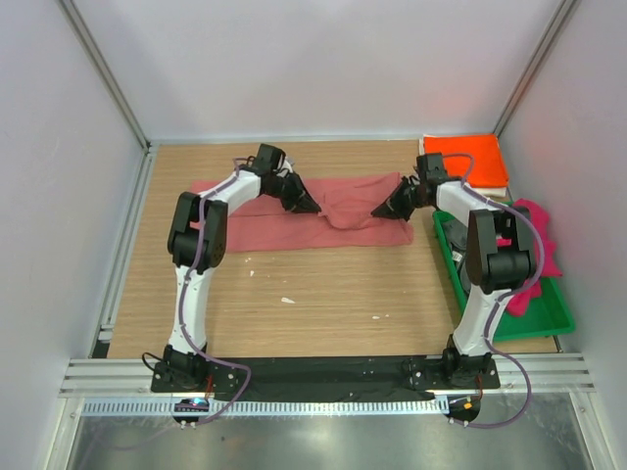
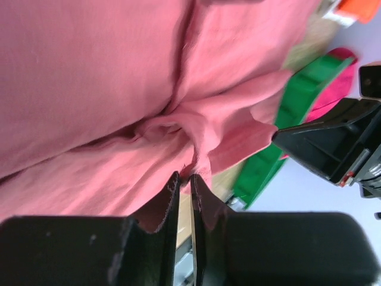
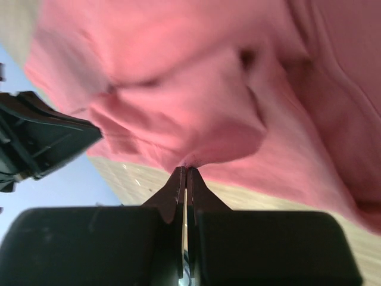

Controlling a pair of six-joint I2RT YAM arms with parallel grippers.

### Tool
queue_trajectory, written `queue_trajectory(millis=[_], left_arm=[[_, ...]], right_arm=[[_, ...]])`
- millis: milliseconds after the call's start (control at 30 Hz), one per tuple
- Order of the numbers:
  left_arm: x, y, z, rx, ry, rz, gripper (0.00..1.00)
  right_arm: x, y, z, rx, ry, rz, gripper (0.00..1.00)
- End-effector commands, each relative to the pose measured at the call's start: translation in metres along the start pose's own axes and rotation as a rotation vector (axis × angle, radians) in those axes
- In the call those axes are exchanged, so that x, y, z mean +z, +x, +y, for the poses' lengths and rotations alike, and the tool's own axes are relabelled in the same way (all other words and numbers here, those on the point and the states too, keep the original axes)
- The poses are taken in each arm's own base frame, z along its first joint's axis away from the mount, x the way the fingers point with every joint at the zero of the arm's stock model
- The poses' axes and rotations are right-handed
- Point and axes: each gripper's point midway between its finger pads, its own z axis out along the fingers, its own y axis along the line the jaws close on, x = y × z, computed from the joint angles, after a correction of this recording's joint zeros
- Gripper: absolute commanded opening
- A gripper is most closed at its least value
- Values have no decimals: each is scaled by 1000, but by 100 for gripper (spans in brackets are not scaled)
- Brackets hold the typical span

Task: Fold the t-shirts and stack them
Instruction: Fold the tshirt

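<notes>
A dusty salmon-red t-shirt [image 1: 294, 230] lies spread across the middle of the table, bunched up at its centre [image 2: 107, 71] [image 3: 196, 83]. My left gripper [image 1: 312, 208] [image 2: 184, 177] is down on the bunched cloth, its fingers nearly together and pinching a fold at their tips. Facing it from the right, my right gripper [image 1: 377, 211] [image 3: 187, 168] is shut on another fold of the same shirt. A folded bright orange t-shirt [image 1: 464, 156] [image 2: 358, 8] rests on a white one [image 1: 493, 188] at the back right. A magenta t-shirt [image 1: 537, 262] [image 2: 336, 89] lies in the tray.
A green plastic tray [image 1: 551, 318] [image 2: 268, 161] stands along the right side of the table, beside the right arm. White walls and metal rails enclose the table. Bare wood shows in front of the salmon shirt [image 1: 323, 294].
</notes>
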Motion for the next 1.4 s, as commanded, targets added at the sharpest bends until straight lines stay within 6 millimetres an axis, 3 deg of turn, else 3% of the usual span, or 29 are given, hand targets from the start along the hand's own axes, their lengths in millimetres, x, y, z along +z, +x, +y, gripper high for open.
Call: queue_trajectory(millis=[0, 200, 400, 633, 800, 1000, 1133, 1233, 1367], left_arm=[[-1, -22, -27, -73, 136, -33, 13], [6, -27, -29, -149, 201, -36, 14], [4, -29, -24, -172, 201, -41, 14], [0, -13, -13, -175, 183, -13, 14], [-5, 11, 13, -139, 69, 27, 13], [-5, 21, 24, -136, 24, 58, 13], [-8, 21, 24, -121, 17, 50, 13], [-10, 17, 19, -101, 23, 35, 4], [-15, 14, 11, -53, 32, 15, 39]], right_arm=[[-8, -39, 42, -88, -68, -93, 1], [-5, -69, 71, -141, -117, -132, 1], [-5, -74, 79, -160, -145, -126, 1], [-11, -48, 48, -141, -82, -77, 1], [-19, -28, 26, -145, -50, -59, 1], [-21, -22, 1, -124, -13, -50, 1], [-27, -27, -1, -133, -4, -68, 1], [-27, -29, -1, -146, 0, -74, 1], [-20, -32, -2, -147, -9, -61, 1]])
